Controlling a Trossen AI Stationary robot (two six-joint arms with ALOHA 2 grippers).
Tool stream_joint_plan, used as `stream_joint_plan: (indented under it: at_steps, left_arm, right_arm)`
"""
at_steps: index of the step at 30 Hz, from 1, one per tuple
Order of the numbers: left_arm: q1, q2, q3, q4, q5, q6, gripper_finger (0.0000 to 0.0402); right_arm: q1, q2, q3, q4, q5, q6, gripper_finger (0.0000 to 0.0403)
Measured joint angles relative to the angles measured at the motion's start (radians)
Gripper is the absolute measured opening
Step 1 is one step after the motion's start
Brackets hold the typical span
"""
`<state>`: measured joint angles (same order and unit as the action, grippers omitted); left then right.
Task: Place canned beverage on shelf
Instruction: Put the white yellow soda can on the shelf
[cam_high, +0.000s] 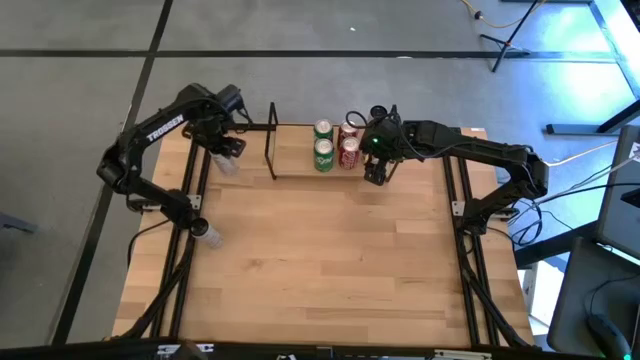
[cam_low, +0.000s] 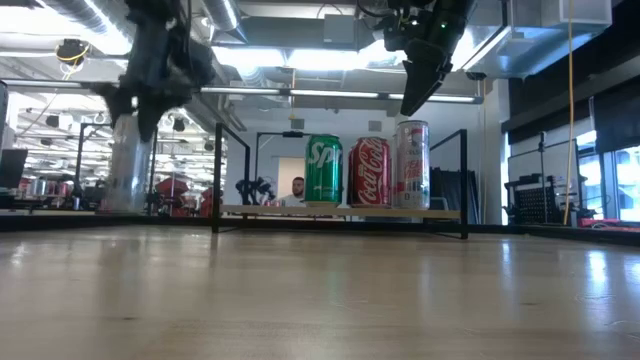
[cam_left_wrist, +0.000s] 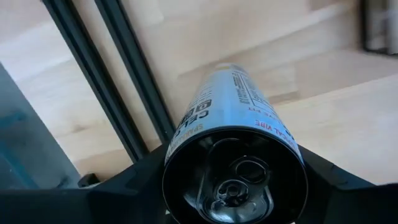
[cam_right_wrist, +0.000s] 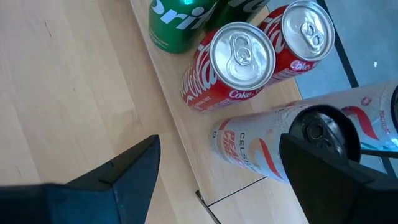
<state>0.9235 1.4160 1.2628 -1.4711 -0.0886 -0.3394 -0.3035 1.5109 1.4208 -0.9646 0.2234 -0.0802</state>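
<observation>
Silver can (cam_left_wrist: 233, 118) clamped in left claw (cam_left_wrist: 236, 180).

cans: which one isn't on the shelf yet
The slim pale blue can between the left gripper fingers, off the shelf's left end; the green, red and white cans stand on it.

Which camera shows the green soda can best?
The low view: the green can stands full height on the shelf, its logo facing the camera. The high view shows the green cans from above. The right wrist view catches its lower side at the edge. The left wrist view misses it.
</observation>
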Motion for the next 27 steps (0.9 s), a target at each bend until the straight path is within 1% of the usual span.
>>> stream_joint_plan:
  at_steps: [4, 5, 8, 10, 14, 17, 19, 22, 24, 27]
  left_arm:
    - [-0.053, -0.009, 0.169, -0.102, 0.013, -0.049, 0.0225]
    - [-0.072, -0.014, 0.205, -0.11, 0.035, -0.064, 0.0225]
    - [-0.129, -0.027, 0.295, -0.095, 0.176, -0.106, 0.0225]
    - [-0.191, -0.028, 0.34, -0.098, 0.242, -0.141, 0.0225]
    - [-0.321, -0.028, 0.413, -0.098, 0.319, -0.202, 0.0225]
    - [-0.408, -0.028, 0.439, -0.106, 0.367, -0.239, 0.0225]
    - [-0.453, -0.027, 0.456, -0.097, 0.356, -0.256, 0.0225]
    - [-0.487, -0.024, 0.459, -0.04, 0.269, -0.289, 0.0225]
    - [-0.497, -0.016, 0.458, 0.032, 0.22, -0.301, 0.0225]
    - [-0.517, -0.009, 0.458, 0.155, 0.223, -0.306, 0.0229]
  right_arm:
    - [0.0, 0.0, 0.0, 0.011, -0.007, -0.007, 0.0312]
    - [0.0, 0.0, 0.0, 0.016, -0.008, -0.007, 0.0312]
    - [0.0, 0.0, 0.0, 0.025, -0.01, -0.009, 0.0312]
    - [0.0, 0.0, 0.0, 0.024, -0.016, -0.012, 0.0312]
    - [0.0, 0.001, 0.0, 0.02, -0.016, -0.028, 0.0312]
    - [0.0, 0.001, 0.0, 0.022, -0.016, -0.039, 0.0312]
    - [0.0, 0.001, 0.0, 0.036, -0.031, -0.052, 0.0312]
    - [0.0, 0.001, 0.0, 0.092, -0.074, -0.062, 0.0312]
    - [0.0, 0.001, 0.0, 0.137, -0.1, -0.073, 0.0312]
    - [0.0, 0.001, 0.0, 0.218, -0.116, -0.085, 0.0312]
